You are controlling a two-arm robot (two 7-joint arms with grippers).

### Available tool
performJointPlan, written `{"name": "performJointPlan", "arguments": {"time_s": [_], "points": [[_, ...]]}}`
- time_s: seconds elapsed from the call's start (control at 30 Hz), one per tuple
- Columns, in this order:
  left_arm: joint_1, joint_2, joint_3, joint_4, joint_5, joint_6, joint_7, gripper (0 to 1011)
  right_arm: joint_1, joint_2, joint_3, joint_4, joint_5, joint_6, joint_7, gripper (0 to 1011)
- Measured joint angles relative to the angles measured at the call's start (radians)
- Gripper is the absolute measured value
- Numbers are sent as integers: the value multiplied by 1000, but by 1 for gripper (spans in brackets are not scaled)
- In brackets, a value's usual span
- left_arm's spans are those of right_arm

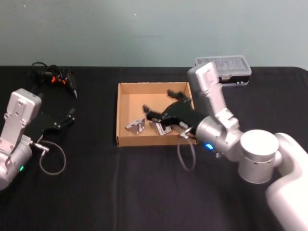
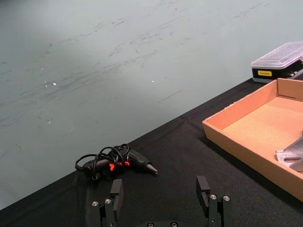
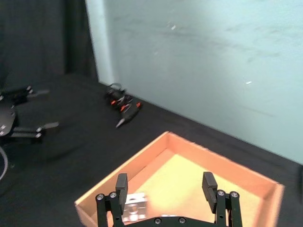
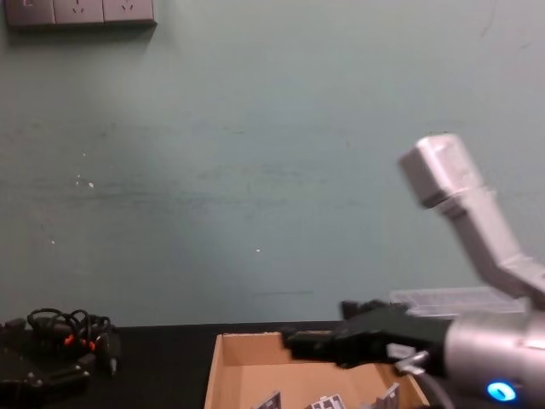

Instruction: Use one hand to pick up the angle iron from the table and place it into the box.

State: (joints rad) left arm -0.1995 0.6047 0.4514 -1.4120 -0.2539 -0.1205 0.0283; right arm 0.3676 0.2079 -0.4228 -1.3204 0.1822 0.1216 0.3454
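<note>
Box (image 1: 126, 111): open-topped, mid-table (image 1: 96, 192); chest view shows three angle irons (image 1: 136, 125) on its floor.
Right gripper (image 1: 161, 111): over box, jaws apart, empty per right wrist view.
Left gripper (image 1: 72, 115): left of box, jaws apart, glue gun on tabletop nearby.

I see the tan cardboard box (image 1: 126, 103) lying open, mid-worktop (image 1: 120, 187) toward the far edge. Silver angle irons (image 1: 136, 126) rest on its floor by the near wall. My right hand (image 1: 159, 109) hangs over the box, jaws apart, holding nothing.
</note>
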Motion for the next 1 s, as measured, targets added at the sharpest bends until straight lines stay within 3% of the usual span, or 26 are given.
{"name": "performJointPlan", "arguments": {"time_s": [0.17,0.43,0.6,0.8,1.0], "points": [[0,0,0,0,0,0,0,1011,-61,38,54,-73,19,-44,-21,1003],[0,0,0,0,0,0,0,1011,-151,87,136,-143,12,-120,-77,1003],[0,0,0,0,0,0,0,1011,-203,100,197,-152,13,-148,-101,1003],[0,0,0,0,0,0,0,1011,-238,101,245,-137,12,-173,-115,1003],[0,0,0,0,0,0,0,1011,-250,100,258,-131,5,-187,-118,1003]]}}
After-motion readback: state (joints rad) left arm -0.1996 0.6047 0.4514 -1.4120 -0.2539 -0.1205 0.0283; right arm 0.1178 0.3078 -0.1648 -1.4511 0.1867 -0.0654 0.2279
